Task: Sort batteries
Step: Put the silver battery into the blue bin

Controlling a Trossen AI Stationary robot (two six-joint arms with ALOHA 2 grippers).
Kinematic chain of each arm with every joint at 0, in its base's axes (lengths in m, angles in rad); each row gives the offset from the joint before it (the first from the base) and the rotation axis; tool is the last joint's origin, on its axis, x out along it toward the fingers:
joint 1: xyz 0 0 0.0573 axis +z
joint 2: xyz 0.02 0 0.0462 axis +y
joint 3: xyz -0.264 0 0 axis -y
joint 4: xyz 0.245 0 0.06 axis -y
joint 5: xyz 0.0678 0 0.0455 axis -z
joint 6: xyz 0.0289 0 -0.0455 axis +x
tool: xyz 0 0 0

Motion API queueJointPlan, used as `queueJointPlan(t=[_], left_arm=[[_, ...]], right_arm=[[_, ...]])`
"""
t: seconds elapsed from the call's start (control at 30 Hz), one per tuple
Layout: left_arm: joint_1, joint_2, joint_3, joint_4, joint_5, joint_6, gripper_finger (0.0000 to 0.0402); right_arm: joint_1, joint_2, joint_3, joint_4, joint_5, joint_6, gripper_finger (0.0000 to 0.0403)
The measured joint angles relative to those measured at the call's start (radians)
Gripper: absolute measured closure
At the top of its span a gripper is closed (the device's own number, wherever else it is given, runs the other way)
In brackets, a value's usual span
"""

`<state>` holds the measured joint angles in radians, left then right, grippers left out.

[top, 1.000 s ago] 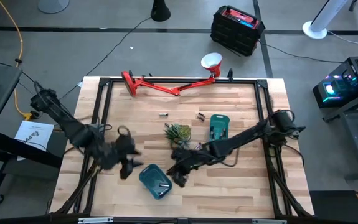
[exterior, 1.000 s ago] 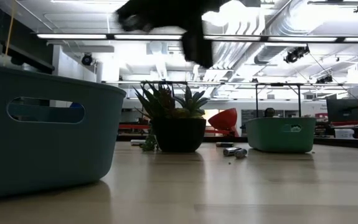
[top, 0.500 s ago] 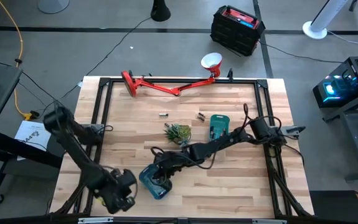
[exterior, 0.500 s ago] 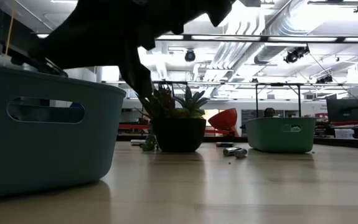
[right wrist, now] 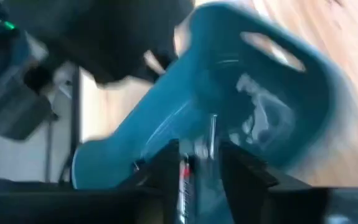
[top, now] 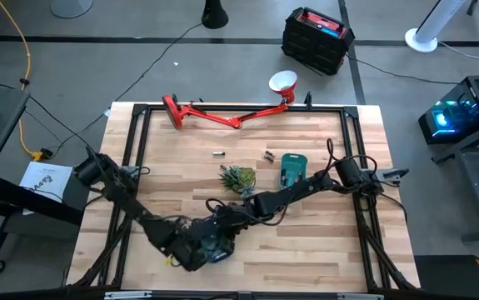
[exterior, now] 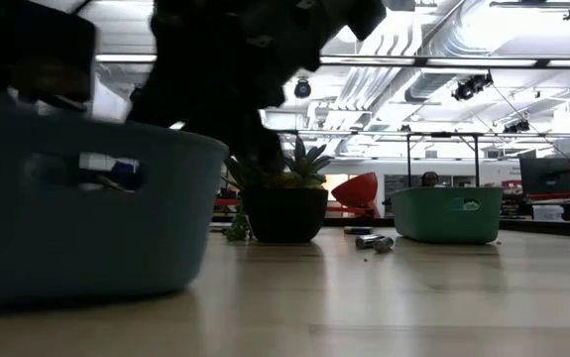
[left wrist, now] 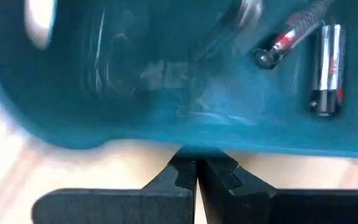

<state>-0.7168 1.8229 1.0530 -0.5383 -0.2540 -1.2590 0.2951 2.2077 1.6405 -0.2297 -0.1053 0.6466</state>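
The blue tray (top: pixel 221 248) stands on the table's near part, with batteries (left wrist: pixel 325 68) lying on its floor. My left gripper (left wrist: pixel 195 163) is shut, low at the tray's left side (top: pixel 193 254). My right gripper (top: pixel 220 227) hangs over the tray, open (right wrist: pixel 196 158). A battery with a red mark (right wrist: pixel 183 177) shows in its gap, but I cannot tell if the fingers touch it. Loose batteries (top: pixel 219 153) (top: pixel 268 155) lie on the wood beyond the plant (top: pixel 237 177). The green tray (top: pixel 293 169) stands right of the plant. My left gripper meets the blue tray's outer wall (left wrist: pixel 188 148) with its shut fingertips, low down and coming from the table's left. The tray stands upright with its bottom on the table.
A red desk lamp (top: pixel 222 112) lies along the far edge inside the black frame (top: pixel 131 150). In the low view more loose batteries (exterior: pixel 374 241) lie between the plant pot (exterior: pixel 285 213) and the green tray (exterior: pixel 448 215). Bare wood stretches along the near right.
My left gripper has swung down to the near edge, then toward the blue tray's left side. My right gripper has moved left from beside the tray to above it. The blue tray has slid a little toward the table's right.
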Motion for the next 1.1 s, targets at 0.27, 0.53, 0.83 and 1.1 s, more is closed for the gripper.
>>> queueJointPlan(t=[0.27, 0.53, 0.83, 1.1], left_arm=[[0.106, -0.003, -0.001, 0.044, -0.025, 0.223, 0.0401], [0.155, -0.008, -0.001, 0.09, -0.018, 0.344, 0.0401], [0.187, -0.094, -0.001, 0.087, -0.024, 0.467, 0.0401], [0.17, -0.266, -0.001, 0.047, -0.157, 0.488, 0.0401]], right_arm=[[0.013, -0.121, 0.0, -0.329, 0.174, -0.167, 0.0255], [0.036, -0.273, -0.002, -0.646, 0.321, -0.219, 0.0254], [0.039, -0.438, -0.388, -0.565, 0.216, -0.226, 0.0254], [0.032, -0.434, -0.492, -0.388, 0.186, -0.629, 0.0254]])
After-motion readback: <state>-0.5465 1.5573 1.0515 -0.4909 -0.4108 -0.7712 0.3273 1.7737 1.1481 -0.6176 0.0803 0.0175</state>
